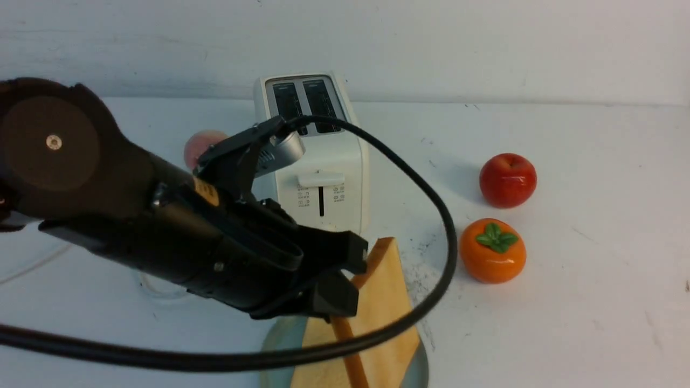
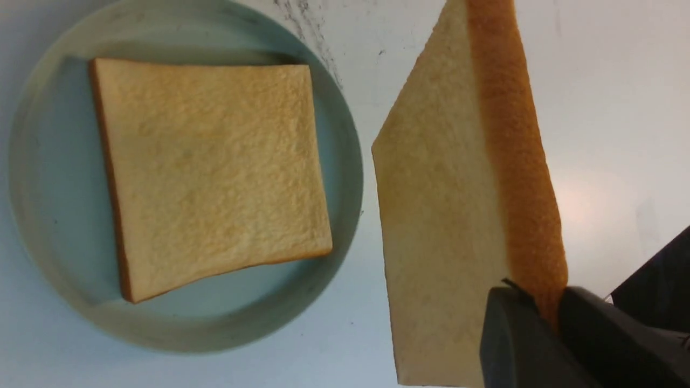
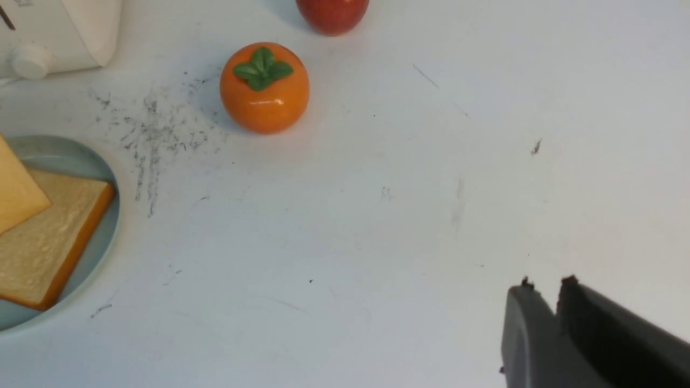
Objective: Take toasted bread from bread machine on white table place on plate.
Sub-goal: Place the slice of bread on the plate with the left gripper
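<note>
The placing of slice 2 looks to be the step in hand. The left gripper [image 1: 347, 275] is clamped on the crust edge of the held slice [image 2: 442, 215], which hangs on edge and tilted, in the air at the side of the plate [image 2: 347, 161] — not yet lying on it. The plate holds 1 flat slice [image 2: 210, 172], square on its floor. Both slots [image 1: 307, 102] of the bread machine [image 1: 345, 178] look dark and empty, so I judge no toasted bread is left to fetch. The next move calls for carrying the held slice over the flat slice, tipping it level, lowering it, then letting go. The right gripper [image 3: 545, 291] hovers over the white table [image 3: 377, 215], well apart from the plate — its fingers all but together, gripping nothing.
</note>
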Controlling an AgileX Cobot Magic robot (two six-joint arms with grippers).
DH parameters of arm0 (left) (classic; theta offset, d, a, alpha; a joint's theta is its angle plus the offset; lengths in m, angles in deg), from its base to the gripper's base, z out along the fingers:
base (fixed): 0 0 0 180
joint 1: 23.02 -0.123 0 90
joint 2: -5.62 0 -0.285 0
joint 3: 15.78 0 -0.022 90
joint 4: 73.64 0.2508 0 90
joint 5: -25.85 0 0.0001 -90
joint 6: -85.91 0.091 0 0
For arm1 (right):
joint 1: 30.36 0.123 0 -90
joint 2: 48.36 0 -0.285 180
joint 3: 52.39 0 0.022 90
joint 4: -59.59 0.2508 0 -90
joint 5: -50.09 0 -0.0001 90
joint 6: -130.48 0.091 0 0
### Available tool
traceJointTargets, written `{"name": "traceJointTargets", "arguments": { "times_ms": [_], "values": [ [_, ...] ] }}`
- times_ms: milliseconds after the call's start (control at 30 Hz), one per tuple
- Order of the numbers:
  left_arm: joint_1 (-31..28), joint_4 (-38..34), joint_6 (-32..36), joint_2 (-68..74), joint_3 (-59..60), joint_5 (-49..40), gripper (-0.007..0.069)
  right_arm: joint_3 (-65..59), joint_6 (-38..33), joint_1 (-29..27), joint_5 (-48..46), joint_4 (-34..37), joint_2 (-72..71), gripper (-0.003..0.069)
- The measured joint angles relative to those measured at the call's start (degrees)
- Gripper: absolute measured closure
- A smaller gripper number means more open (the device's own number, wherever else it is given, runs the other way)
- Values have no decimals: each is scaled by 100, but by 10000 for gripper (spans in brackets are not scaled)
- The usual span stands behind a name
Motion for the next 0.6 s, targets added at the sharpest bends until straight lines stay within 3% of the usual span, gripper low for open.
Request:
{"name": "traceJointTargets", "arguments": {
  "times_ms": [200, 600],
  "values": [
    [0, -390, 311, 13, 447, 551, 559, 0, 0, 0, -2, -23, 0, 571],
    [0, -514, 462, 776, 493, 937, 559, 0, 0, 0, -39, -72, 0, 563]
  ]
}}
